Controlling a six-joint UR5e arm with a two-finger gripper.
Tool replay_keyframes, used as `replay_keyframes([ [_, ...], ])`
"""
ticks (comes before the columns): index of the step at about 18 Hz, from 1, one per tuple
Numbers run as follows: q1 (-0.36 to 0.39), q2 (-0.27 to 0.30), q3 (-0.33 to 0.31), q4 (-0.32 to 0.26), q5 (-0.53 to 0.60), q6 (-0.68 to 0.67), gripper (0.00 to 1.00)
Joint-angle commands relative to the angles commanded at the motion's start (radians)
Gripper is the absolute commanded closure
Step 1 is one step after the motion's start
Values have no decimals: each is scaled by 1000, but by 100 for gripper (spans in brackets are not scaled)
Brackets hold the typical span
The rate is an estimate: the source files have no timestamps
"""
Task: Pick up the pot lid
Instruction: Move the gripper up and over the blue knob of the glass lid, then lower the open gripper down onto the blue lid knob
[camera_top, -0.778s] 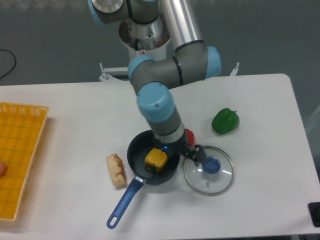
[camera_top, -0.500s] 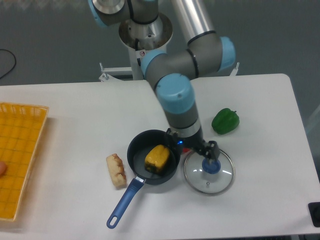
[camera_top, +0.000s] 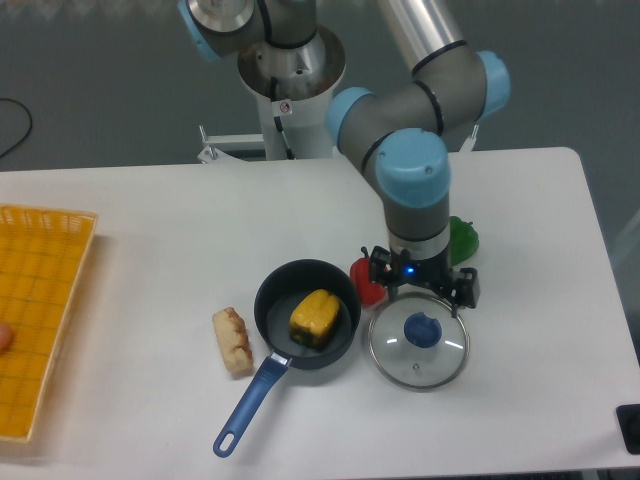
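Grey metal pincer (camera_top: 425, 284) has moved right of the round black pan (camera_top: 276, 325), fingers spread; the round, blue-knobbed glass lid (camera_top: 418, 342) lies below, toward the foreground.

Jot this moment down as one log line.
Round glass lid, blue knob: on white table | Dark two-finger gripper: open, near lid | Grasp: none
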Motion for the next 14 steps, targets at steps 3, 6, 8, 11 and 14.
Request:
replay_keyframes([
  [3,28,-11,-5,9,-5,3,0],
  [6,31,-34,-6,66,-8,-46,0],
  [8,37,-35,-6,68,-8,-63,0],
  [11,35,-55,-15,68,-6,-66,0],
  [14,28,-86,-20,66,-5,-63,0],
])
